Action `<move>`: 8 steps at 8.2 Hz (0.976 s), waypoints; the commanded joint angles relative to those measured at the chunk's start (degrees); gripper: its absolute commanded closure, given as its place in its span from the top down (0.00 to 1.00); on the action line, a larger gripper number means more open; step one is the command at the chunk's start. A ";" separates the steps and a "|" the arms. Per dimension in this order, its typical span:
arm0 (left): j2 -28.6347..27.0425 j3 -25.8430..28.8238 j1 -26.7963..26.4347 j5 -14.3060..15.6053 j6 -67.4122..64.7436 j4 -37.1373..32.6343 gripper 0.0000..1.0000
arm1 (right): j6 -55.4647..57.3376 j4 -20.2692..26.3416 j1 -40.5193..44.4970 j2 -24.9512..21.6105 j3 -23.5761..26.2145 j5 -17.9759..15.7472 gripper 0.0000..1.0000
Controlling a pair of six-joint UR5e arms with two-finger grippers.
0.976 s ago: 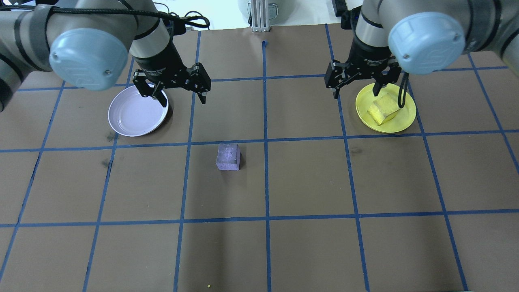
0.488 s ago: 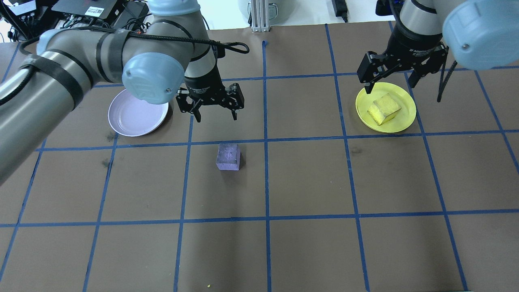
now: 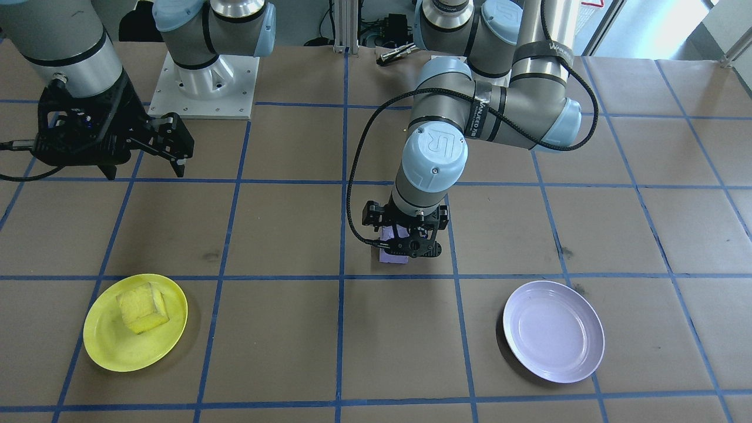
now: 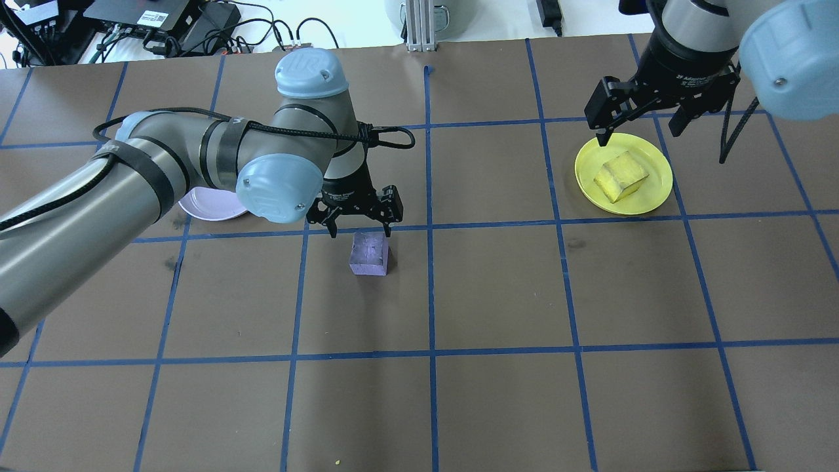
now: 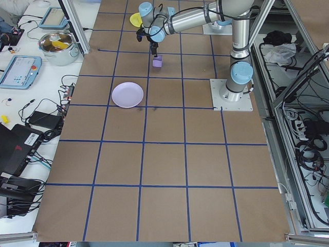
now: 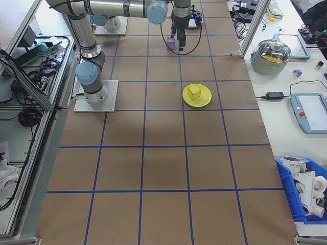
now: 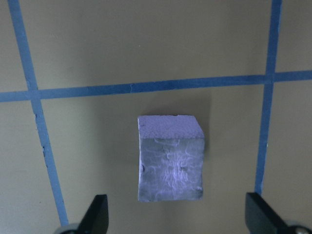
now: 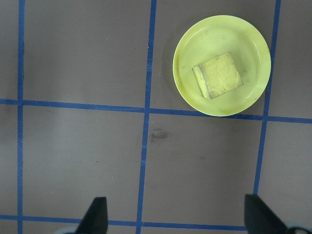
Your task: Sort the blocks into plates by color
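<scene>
The left arm reaches far out over the table, its left gripper (image 4: 358, 229) pointing down, fingers wide apart. The right gripper (image 4: 645, 124) hangs high, fingers apart too.

Table (image 4: 498, 406); purple block (image 4: 369, 253); plates (image 3: 554, 331).

A robotics lab: a brown paper-covered table gridded with blue tape (image 6: 153, 127), aluminium framing beyond the 6 o'clock edge, teach pendants beyond the 12 o'clock edge, and cabling and electronics at 12 o'clock (image 4: 157, 19) in the overhead view.
</scene>
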 commanded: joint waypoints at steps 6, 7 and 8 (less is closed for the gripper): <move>-3.81 -2.34 0.17 -0.11 0.54 2.77 1.00 | 0.89 -1.54 0.01 -0.39 0.03 0.68 1.00; -3.98 -2.34 0.17 0.07 0.63 2.77 1.00 | 0.89 -1.81 0.01 -0.39 0.03 0.68 1.00; -4.16 -2.34 0.17 -0.02 0.55 2.77 1.00 | 0.89 -1.81 0.01 -0.22 0.12 0.50 1.00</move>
